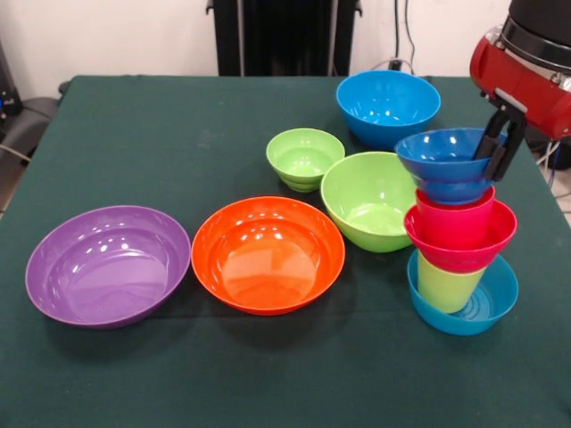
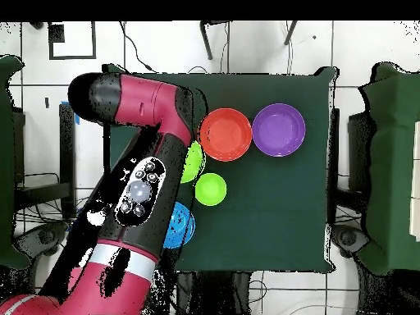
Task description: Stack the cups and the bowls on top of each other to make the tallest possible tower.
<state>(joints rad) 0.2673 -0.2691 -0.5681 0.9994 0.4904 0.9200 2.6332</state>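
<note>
The tower (image 1: 457, 241) is seen in the front view at the table's (image 1: 134, 134) right side: teal bowl (image 1: 486, 308) at the bottom, green cup (image 1: 444, 287) upright in it, red bowl (image 1: 464, 242), red cup (image 1: 453, 214), and a dark-blue bowl (image 1: 444, 160) on top. The gripper (image 1: 496, 147) is clamped on that top bowl's right rim, one finger inside, one outside. Everything looks like light, glossy, hard plastic, so it's probably slippery and tippy; the thin rim is judged the best place to be pinched. Spare bowls are left around: purple (image 1: 107, 265), orange (image 1: 268, 254), two green (image 1: 304, 158) (image 1: 370, 198), big blue (image 1: 387, 105).

In the overhead view the stack is hidden under the arm (image 2: 143, 189); only the purple bowl (image 2: 279, 130), the orange one (image 2: 225, 134) and a green one (image 2: 210, 189) are clearly seen.
</note>
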